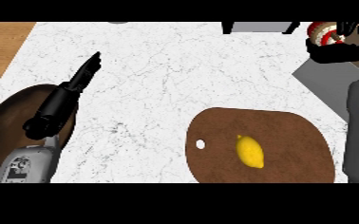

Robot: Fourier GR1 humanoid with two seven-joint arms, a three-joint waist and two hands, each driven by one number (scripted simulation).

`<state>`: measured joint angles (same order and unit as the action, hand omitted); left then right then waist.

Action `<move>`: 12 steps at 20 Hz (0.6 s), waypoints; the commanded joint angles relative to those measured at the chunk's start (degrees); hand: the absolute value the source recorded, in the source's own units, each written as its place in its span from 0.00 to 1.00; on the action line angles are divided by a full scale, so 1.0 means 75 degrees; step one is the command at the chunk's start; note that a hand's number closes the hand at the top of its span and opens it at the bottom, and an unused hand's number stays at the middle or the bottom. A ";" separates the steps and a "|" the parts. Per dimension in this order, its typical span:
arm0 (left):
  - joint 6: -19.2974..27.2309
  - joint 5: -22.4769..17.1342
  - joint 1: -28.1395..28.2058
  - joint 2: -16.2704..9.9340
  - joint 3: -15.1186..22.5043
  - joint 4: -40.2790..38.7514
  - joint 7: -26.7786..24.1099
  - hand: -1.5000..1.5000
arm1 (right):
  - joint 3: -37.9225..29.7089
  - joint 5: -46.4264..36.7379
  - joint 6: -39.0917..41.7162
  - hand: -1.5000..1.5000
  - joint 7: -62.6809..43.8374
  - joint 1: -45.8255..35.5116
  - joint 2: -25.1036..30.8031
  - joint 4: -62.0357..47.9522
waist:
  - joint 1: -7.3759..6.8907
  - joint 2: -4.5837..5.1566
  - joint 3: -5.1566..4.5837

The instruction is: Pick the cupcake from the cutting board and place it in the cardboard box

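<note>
R hand (328,47) at 1 o'clock, upper-right corner: fingers (345,27) curled round the cupcake (323,32), held up off the worktop (168,71), well apart from the cutting board (280,133). L hand (82,78) at 9 o'clock, fingers straight & together, pointing twd 12, holding nothing. Board sits at 5 o'clock w/ a lemon (250,152) on it. Cardboard box: can't tell where.

Bright even light, faint shadows, no glare, sharp focus, no edge distortion
</note>
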<state>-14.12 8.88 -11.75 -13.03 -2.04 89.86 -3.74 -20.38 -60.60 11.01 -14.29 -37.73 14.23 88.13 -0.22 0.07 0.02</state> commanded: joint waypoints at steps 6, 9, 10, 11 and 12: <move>0.0025 0.0086 -0.0149 0.0151 0.0099 0.0066 0.0250 0.50 | -0.0941 0.0205 -0.0043 1.00 0.1341 -0.0229 0.2150 -0.2924 | -0.0030 0.0027 0.0003; -0.0178 -0.0123 -0.0060 0.0049 0.0000 0.0143 0.0146 0.50 | -0.0787 0.0084 0.0862 1.00 0.1257 -0.0396 0.2545 -0.4001 | -0.0113 0.0055 0.0001; -0.0153 -0.0037 -0.0043 0.0019 0.0018 0.0171 0.0094 0.50 | -0.0868 0.0216 0.1077 1.00 0.1424 -0.0396 0.2710 -0.4264 | -0.0096 0.0045 0.0001; -0.0163 -0.0075 0.0016 0.0025 -0.0012 0.0198 0.0053 0.50 | -0.0867 0.0279 0.1428 1.00 0.1479 -0.0470 0.2911 -0.4440 | -0.0087 0.0032 0.0000; 0.0182 0.0257 -0.0149 0.0344 0.0247 -0.0001 0.0157 0.50 | -0.0622 0.0054 0.1199 1.00 0.1362 -0.0699 0.2705 -0.4890 | -0.0122 0.0060 0.0001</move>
<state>-14.59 8.90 -12.17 -12.22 -1.59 90.77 -2.68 -26.00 -59.65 16.60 -5.04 -41.24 32.12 59.78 -0.89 0.36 0.03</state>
